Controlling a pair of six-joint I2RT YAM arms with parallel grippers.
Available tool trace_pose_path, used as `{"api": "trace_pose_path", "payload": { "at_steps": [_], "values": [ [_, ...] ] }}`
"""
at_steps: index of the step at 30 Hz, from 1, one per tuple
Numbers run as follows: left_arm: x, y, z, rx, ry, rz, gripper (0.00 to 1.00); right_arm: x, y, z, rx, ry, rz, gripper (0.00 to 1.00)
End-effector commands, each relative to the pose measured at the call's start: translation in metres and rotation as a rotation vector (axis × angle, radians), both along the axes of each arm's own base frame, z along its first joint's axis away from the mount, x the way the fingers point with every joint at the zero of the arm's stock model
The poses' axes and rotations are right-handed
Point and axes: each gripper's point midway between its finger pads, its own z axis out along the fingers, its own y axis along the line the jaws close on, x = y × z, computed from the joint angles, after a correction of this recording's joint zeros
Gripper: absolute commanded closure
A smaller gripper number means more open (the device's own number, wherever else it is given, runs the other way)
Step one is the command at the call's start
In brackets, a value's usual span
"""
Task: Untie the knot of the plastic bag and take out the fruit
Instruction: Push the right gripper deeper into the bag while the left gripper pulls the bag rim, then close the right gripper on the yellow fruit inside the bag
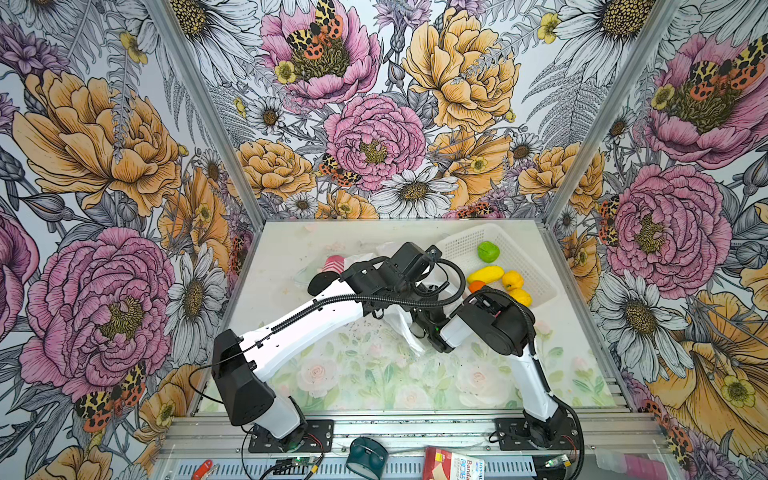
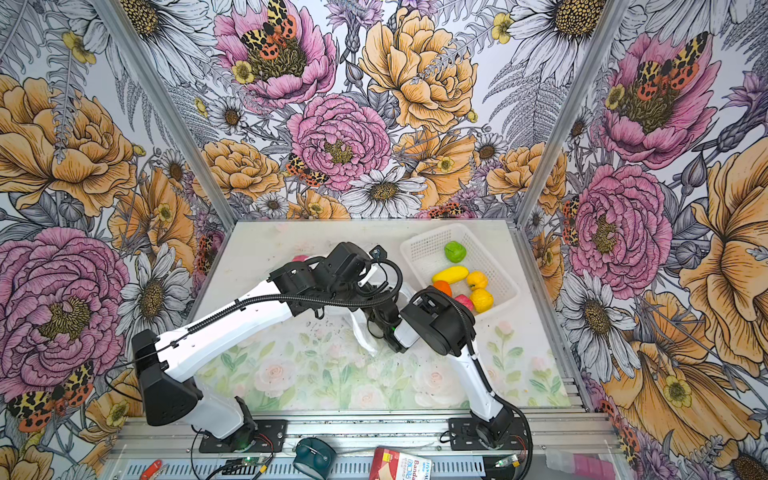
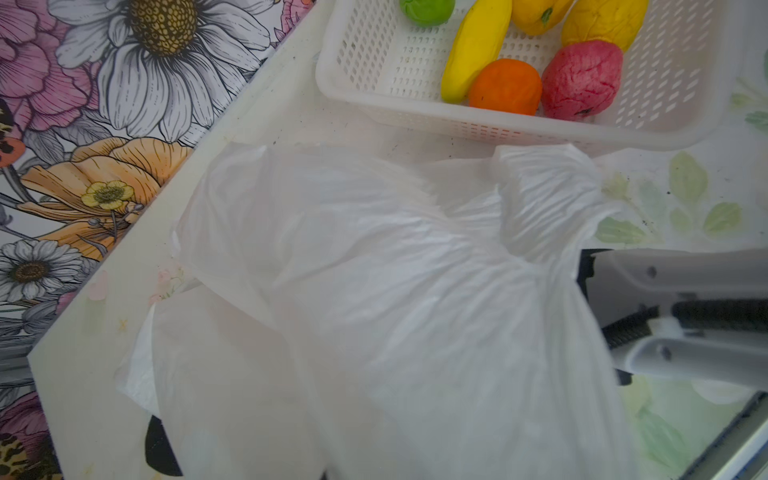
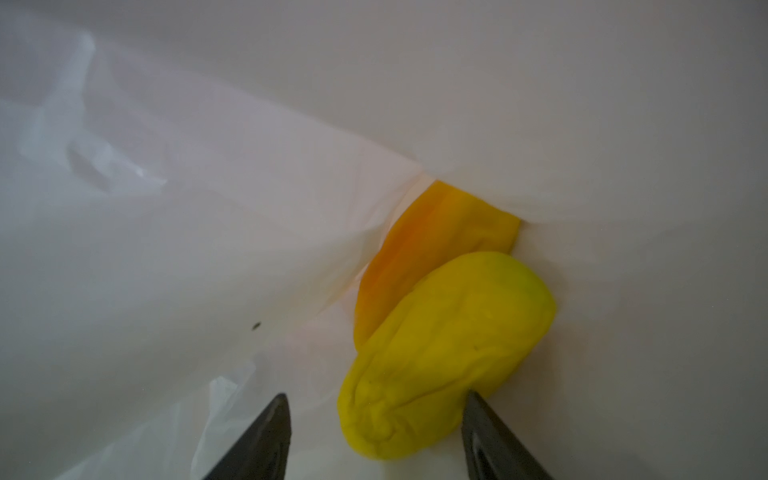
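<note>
Top views both show the flower-printed table [image 1: 365,374] spreading beneath the two claws, which meet near its middle. Draped over the table below them is the plastic bag [image 3: 374,291], thin and white. In the left wrist view its film rises in pleats toward the left claw [image 1: 417,309]. That claw is closed and seems to pinch the film, though its fingertips are hidden behind the arm and the bag. Near the right claw [image 4: 376,397], outside the bag and touching neither claw, stands the white perforated basket [image 3: 498,124]. It holds a long yellow fruit [image 3: 473,50], a pink-red fruit [image 3: 582,81], an orange fruit [image 3: 505,87], a rounder yellow fruit [image 1: 513,280], a second round yellow fruit [image 1: 521,297] and a green fruit [image 1: 488,251]. On the left claw's side, well apart from it, lies a pink-and-white striped object [image 1: 334,262]. The right claw reaches inside the bag with its fingers spread apart, gripping nothing. Between its tips lies a bright yellow fruit [image 4: 449,353], touching one finger [image 4: 478,419] and clear of the other. Just past it, farther from the claw, an orange-yellow fruit [image 4: 436,241] sits half tucked under a fold of the film.
</note>
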Motion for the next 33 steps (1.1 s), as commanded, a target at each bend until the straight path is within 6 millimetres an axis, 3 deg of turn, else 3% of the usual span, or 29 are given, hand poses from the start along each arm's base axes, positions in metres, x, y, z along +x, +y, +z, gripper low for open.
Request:
{"api": "trace_pose_path", "payload": {
  "at_steps": [1,3,5,7,10,12,16,19,22,25,29,33],
  "values": [
    [0.002,-0.016,0.046,0.009,-0.164,-0.011,1.00,0.001,-0.006,-0.033,-0.026,0.077,-0.018,0.26],
    [-0.013,-0.036,0.061,0.010,-0.213,-0.059,1.00,0.004,-0.010,-0.036,-0.010,0.078,-0.024,0.22],
    [-0.032,-0.049,0.068,0.031,-0.257,-0.104,1.00,0.008,-0.012,-0.038,0.009,0.074,-0.021,0.10],
    [-0.045,-0.052,0.063,0.065,-0.277,-0.124,1.00,0.010,-0.017,-0.040,0.021,0.078,-0.026,0.08],
    [-0.051,-0.038,0.038,0.084,-0.230,-0.111,1.00,0.011,-0.021,-0.041,0.036,0.067,-0.027,0.11],
    [-0.046,-0.023,0.019,0.094,-0.184,-0.079,1.00,0.011,-0.021,-0.040,0.050,0.059,-0.021,0.18],
    [-0.022,0.015,-0.011,0.065,-0.061,0.014,1.00,0.010,-0.024,-0.040,0.080,0.055,-0.017,0.49],
    [-0.001,0.040,-0.018,0.055,-0.026,0.095,1.00,0.007,-0.030,-0.036,0.087,0.047,-0.023,0.65],
    [0.007,0.042,-0.015,0.019,-0.003,0.104,1.00,0.002,-0.034,-0.029,0.085,0.038,-0.015,0.75],
    [0.011,0.039,-0.016,0.010,0.012,0.103,1.00,-0.005,-0.035,-0.016,0.090,0.019,0.008,0.82],
    [0.017,0.037,-0.018,0.017,0.014,0.111,1.00,-0.014,-0.033,-0.001,0.094,0.001,0.048,0.85],
    [0.040,0.046,-0.013,-0.022,0.024,0.178,1.00,-0.024,-0.033,0.022,0.092,-0.044,0.095,0.86]
  ]
}}
